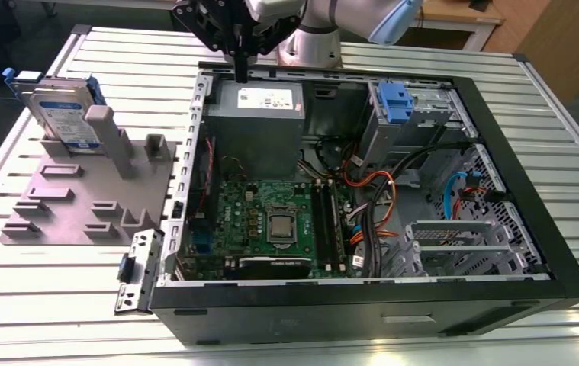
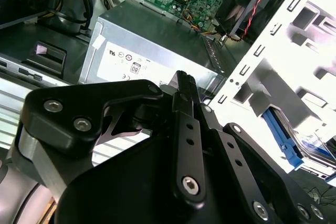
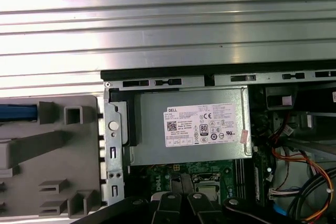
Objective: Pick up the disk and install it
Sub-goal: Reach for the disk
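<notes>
hovering over the edge of the open computer case (image 1: 371, 309) nearest the robot's base, the gripper (image 1: 240, 74) hangs just above the grey power supply box (image 1: 256, 103), its fingers drawn together into one narrow point with nothing held between them. in the second wrist view the closed gripper (image 2: 184, 80) sits over that box's white label. the case lies on its side on the slatted metal worktop (image 1: 24, 305), with the green motherboard (image 1: 268, 221) and a grey drive cage (image 1: 416, 114) bearing a blue tab exposed inside. the disk (image 1: 62, 114) is outside the case, on the exterior view's left of it, standing upright on edge in the grey fixture (image 1: 65, 206), well apart from the gripper. its blue carrier bracket frames the silver body and the white-and-blue label.
</notes>
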{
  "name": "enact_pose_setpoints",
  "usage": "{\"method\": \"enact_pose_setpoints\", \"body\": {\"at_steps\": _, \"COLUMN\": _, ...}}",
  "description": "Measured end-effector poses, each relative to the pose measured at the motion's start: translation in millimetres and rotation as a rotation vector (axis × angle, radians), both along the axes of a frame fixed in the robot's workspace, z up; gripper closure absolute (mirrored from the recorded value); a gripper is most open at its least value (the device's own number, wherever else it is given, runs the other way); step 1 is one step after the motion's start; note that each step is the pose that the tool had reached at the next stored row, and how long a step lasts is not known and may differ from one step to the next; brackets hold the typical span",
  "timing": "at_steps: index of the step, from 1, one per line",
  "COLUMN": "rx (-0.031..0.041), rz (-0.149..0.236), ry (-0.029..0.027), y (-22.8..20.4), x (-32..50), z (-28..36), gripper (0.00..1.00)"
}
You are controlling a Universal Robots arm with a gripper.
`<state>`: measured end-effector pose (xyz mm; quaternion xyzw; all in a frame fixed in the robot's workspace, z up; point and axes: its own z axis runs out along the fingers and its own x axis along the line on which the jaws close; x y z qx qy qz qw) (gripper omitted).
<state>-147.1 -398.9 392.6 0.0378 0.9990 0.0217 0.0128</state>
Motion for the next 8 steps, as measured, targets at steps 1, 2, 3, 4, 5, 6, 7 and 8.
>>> {"method": "enact_pose_setpoints", "body": {"at_steps": 1, "rx": 0.0, "rz": 0.0, "ry": 0.0, "y": 0.0, "x": -0.1, "z": 0.0, "gripper": 0.89}}
{"method": "enact_pose_setpoints", "body": {"at_steps": 2, "rx": 0.0, "rz": 0.0, "ry": 0.0, "y": 0.0, "x": -0.1, "z": 0.0, "gripper": 0.89}}
{"method": "enact_pose_setpoints", "body": {"at_steps": 3, "rx": 0.0, "rz": 0.0, "ry": 0.0, "y": 0.0, "x": -0.2, "z": 0.0, "gripper": 0.89}}
{"method": "enact_pose_setpoints", "body": {"at_steps": 4, "rx": 0.0001, "rz": 0.0, "ry": 0.0, "y": 0.0, "x": -0.6, "z": 0.0, "gripper": 0.89}}
{"method": "enact_pose_setpoints", "body": {"at_steps": 5, "rx": 0.0001, "rz": 0.0, "ry": -0.0001, "y": 0.0, "x": -1.3, "z": 0.0, "gripper": 0.89}}
{"method": "enact_pose_setpoints", "body": {"at_steps": 6, "rx": 0.0, "rz": 0.0, "ry": 0.0, "y": 0.0, "x": -2.1, "z": 0.0, "gripper": 0.89}}
{"method": "enact_pose_setpoints", "body": {"at_steps": 7, "rx": 0.0, "rz": 0.0, "ry": 0.0, "y": 0.0, "x": -2.8, "z": 0.0, "gripper": 0.89}}
{"method": "enact_pose_setpoints", "body": {"at_steps": 8, "rx": 0.0001, "rz": 0.0, "ry": 0.0, "y": 0.0, "x": -3.5, "z": 0.0, "gripper": 0.89}}
